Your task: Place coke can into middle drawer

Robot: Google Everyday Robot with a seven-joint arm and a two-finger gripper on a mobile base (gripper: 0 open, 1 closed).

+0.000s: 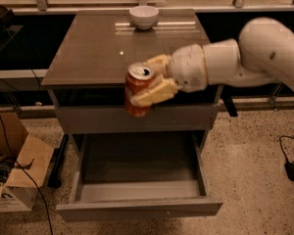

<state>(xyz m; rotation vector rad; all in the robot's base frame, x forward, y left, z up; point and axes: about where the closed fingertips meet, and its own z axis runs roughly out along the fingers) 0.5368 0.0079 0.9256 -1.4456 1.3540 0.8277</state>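
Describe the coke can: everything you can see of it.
The can is red with a silver top and looks like metal. It sits upright in the air, clamped in the gripper, which reaches in from the right. One tan jaw crosses the can's lower front and the other sits behind its rim. The can hangs in front of the cabinet top's front edge, above the open drawer, and touches nothing but the jaws.
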